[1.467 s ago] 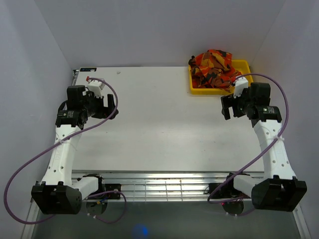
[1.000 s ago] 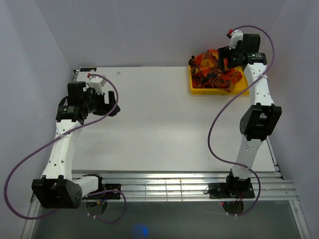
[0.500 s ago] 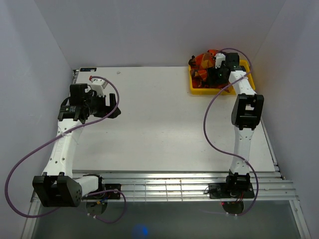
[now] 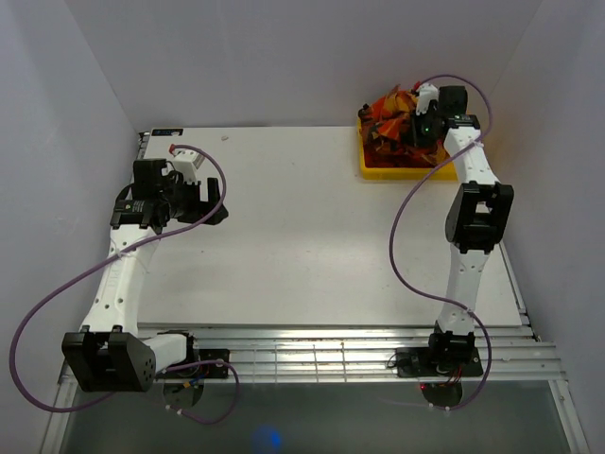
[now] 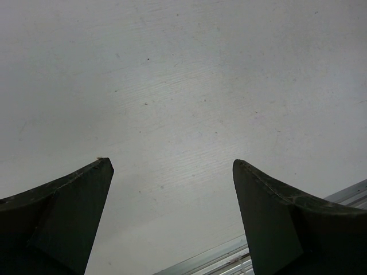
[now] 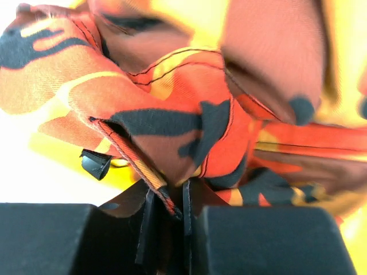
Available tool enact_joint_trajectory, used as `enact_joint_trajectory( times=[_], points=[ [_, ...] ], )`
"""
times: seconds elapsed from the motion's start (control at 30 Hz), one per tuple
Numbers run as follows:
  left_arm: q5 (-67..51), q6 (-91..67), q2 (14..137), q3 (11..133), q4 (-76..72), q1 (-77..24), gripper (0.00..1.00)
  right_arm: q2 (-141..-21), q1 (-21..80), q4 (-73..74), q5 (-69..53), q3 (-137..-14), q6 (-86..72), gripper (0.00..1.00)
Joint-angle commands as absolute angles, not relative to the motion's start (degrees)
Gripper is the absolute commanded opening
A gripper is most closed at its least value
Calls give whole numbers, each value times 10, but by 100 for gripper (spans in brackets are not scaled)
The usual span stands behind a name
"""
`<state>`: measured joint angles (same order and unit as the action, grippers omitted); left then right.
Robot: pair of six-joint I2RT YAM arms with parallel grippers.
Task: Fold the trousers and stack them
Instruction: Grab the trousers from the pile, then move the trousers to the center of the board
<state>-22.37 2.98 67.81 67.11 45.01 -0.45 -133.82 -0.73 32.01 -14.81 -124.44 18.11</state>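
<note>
The trousers (image 4: pixel 392 118), in orange, red, yellow and black camouflage print, lie crumpled in the yellow tray (image 4: pixel 397 171) at the table's far right. My right gripper (image 4: pixel 419 126) reaches into that heap. In the right wrist view its jaws are pinched together on a fold of the trousers (image 6: pixel 172 149), the cloth running down between the right gripper's (image 6: pixel 171 206) dark pads. My left gripper (image 4: pixel 210 200) hovers over the table's left side. In the left wrist view the left gripper (image 5: pixel 172 166) stands wide open with only bare table between its fingers (image 5: pixel 74 195).
The white table (image 4: pixel 302 227) spreads between the arms, with a metal rail (image 4: pixel 321 350) along its near edge. Grey walls close in the back and both sides. A purple cable loops from each arm.
My right arm has swung from the table's right side out over the tray, dropped into the heap and closed its jaws on the cloth. The left arm has barely moved.
</note>
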Motion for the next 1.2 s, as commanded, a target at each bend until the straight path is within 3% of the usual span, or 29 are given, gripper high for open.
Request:
enact_joint_trajectory(
  times=[0.0,0.3,0.5,0.73,0.9,1.17],
  points=[
    [-210,29,658,682,452,-2,98,-1150,-11,232,-207,-1260,129,8],
    [-110,6,668,716,470,-3,98,-990,-11,134,-339,-1275,-23,8],
    [-167,-52,618,733,462,-1,98,-914,55,69,-402,-1248,-107,8],
    [-206,-95,590,758,470,23,98,-895,242,-37,-354,-1222,-99,8],
    [-232,-161,533,734,401,40,98,-915,337,-202,-278,-1233,-90,8],
    [-238,-254,483,700,315,40,98,-981,513,-387,-140,-1334,114,8]
  ],
)
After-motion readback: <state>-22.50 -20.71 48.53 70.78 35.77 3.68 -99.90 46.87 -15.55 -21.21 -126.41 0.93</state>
